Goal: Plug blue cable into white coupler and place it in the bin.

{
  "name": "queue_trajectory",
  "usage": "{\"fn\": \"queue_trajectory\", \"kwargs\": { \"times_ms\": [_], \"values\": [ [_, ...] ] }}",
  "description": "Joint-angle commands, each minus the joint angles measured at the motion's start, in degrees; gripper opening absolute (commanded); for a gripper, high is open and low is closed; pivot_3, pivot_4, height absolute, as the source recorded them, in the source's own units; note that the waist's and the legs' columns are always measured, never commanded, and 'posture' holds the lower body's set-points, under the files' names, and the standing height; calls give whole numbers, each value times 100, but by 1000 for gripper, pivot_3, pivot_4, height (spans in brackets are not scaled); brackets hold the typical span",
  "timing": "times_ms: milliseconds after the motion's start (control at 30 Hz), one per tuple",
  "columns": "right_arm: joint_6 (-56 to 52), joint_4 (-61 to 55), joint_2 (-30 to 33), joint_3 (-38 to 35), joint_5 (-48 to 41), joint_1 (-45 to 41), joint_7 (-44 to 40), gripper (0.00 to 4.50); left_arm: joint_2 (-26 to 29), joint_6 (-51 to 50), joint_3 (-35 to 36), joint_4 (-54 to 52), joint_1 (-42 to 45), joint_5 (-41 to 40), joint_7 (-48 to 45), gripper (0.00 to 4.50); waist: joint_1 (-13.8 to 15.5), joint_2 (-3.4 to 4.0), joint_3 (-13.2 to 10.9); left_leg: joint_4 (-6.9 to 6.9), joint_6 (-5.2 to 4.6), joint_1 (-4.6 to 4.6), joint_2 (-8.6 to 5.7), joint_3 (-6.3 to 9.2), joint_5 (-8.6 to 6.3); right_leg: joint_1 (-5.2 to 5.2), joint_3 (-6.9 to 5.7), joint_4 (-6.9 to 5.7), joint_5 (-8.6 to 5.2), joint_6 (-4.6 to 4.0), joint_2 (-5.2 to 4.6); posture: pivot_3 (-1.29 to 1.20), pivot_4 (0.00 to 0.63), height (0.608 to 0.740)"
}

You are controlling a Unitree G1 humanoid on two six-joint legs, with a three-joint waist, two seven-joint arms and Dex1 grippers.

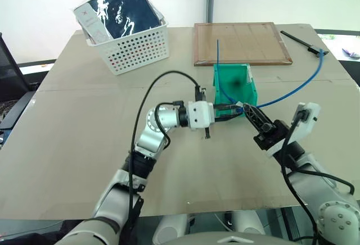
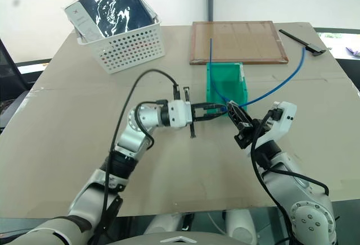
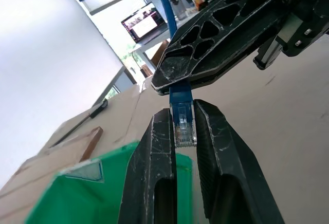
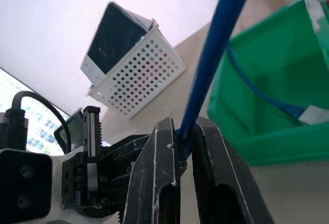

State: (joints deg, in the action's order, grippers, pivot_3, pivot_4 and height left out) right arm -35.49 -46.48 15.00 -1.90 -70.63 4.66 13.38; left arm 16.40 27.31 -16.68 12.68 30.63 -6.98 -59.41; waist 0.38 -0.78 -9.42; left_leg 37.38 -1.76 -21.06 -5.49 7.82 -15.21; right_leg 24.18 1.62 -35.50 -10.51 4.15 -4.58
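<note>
The blue cable [image 1: 298,86] was thin and bright blue, running in a long curve from the far right of the table [image 1: 84,144], past the bin [image 1: 247,90], to the two grippers that met just in front of the bin's lowered lip. Its end carried a small clear plug [image 3: 183,127] with a blue boot behind it. The bin was translucent green and open-topped, with a second, straighter blue cable [image 1: 219,71] rising out of it.

The left gripper [image 3: 182,131] had its fingers closed on the clear plug, which sat pinched between the pads near the tips. The right gripper [image 4: 180,147] had its fingers closed on the blue cable a little way behind the plug, the cord passing up between them.

The head views showed the whole layout: the white perforated basket [image 1: 135,45] at the far left holding a dark packet, and a wooden board [image 1: 242,42] beyond the bin. The left wrist view alone showed the plug's contacts and the right gripper's finger touching the boot. The right wrist view showed something pale inside the bin; whether it was the white coupler I cannot tell
</note>
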Motion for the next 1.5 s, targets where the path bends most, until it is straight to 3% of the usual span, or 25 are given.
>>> {"fn": "queue_trajectory", "kwargs": {
  "times_ms": [33,300,467,633,800,933,1233,1500],
  "values": [
    [164,-331,41,9,-244,-124,-51,83,156,179,-38,-176,-99,-22,-115,0,5,0,0,0,0,-1,0,1,0,0,-1,0,0,0,0,0,150,740],
    [190,-341,215,54,-449,-110,-28,83,210,-384,43,-473,-40,-354,-87,0,22,0,0,3,-2,0,-2,1,-1,-3,-2,0,0,1,0,0,150,740],
    [259,-320,332,9,-578,-148,-1,0,328,-1482,266,-1010,-99,-823,7,2309,-11,0,0,3,-3,1,-2,2,-1,-4,-2,0,-1,3,0,0,150,740],
    [347,-239,522,-134,-727,-176,-52,0,866,-2597,612,-1690,-354,-1355,-66,4473,-91,0,0,1,-2,2,-1,2,-1,-3,-2,0,-1,2,1,0,150,740],
    [241,-8,1192,-630,-945,-146,-499,0,2260,-5323,1496,-2270,-945,-2447,55,4473,-152,5,-5,-6,-3,8,5,-1,-2,-2,2,-2,-12,18,5,0,150,740],
    [157,156,1603,-797,-1055,-159,-850,0,2725,-5732,1684,-2003,-954,-2303,96,4473,-87,5,-7,-8,-3,9,9,2,-2,-4,-3,-3,-16,22,11,0,150,740],
    [164,231,1745,-721,-911,-172,-1080,0,2576,-5150,1700,-1811,-1512,-1769,231,4473,-103,2,-9,-16,-3,7,9,-1,-2,-4,1,11,-3,2,2,0,150,740],
    [176,123,1694,-716,-776,-45,-1031,0,2114,-4305,1896,-1511,-2012,-1318,813,4473,-29,2,-9,-16,-2,1,12,-4,-3,-1,2,16,-2,1,0,0,150,740]
  ]
}}
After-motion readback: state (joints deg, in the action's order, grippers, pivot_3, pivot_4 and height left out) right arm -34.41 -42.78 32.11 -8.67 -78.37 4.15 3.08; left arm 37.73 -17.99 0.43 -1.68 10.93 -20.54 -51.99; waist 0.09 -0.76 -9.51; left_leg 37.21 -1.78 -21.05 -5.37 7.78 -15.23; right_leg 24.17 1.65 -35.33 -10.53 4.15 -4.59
